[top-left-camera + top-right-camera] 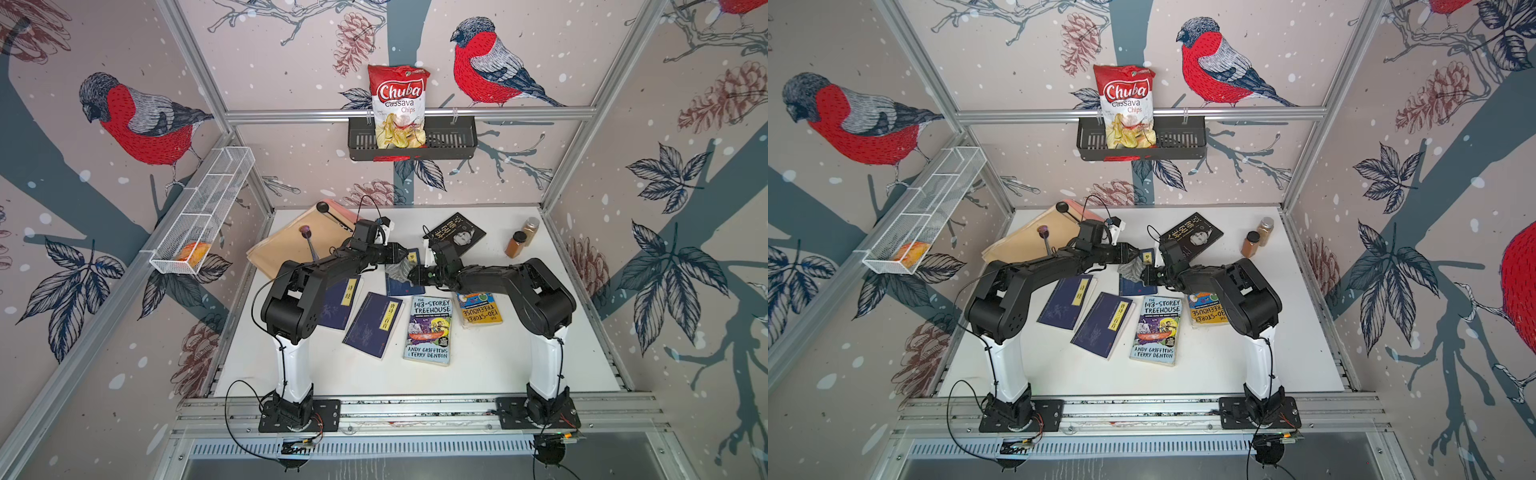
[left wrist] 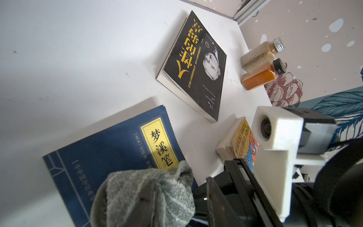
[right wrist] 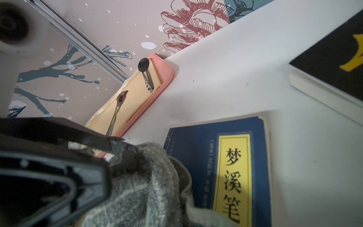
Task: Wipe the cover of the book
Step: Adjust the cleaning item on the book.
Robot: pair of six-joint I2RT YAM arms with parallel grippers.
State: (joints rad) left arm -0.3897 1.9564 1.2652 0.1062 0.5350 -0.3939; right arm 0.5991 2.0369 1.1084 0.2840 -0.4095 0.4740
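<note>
chip bag (image 1: pixel 399 99) 12 o'clock: Chuba Cassava Chips | paperback (image 1: pixel 430 330) 6 o'clock: 143-Storey Treehouse, Andy Griffiths & Terry Denton | yellow book (image 1: pixel 482 313): 130-Storey Treehouse | blue book (image 2: pixel 110 157): 梦溪笔

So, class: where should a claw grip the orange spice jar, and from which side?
Probably take the orange spice jar across its body, below the black cap, coming from its near side: it stands upright, that side is open, and the paler jar sits close behind it.

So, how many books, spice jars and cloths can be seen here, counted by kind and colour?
Blue books: 3
Treehouse books: 2
Black book: 1
Spice jars: 2
Grey cloth: 1
Total: 9
</note>
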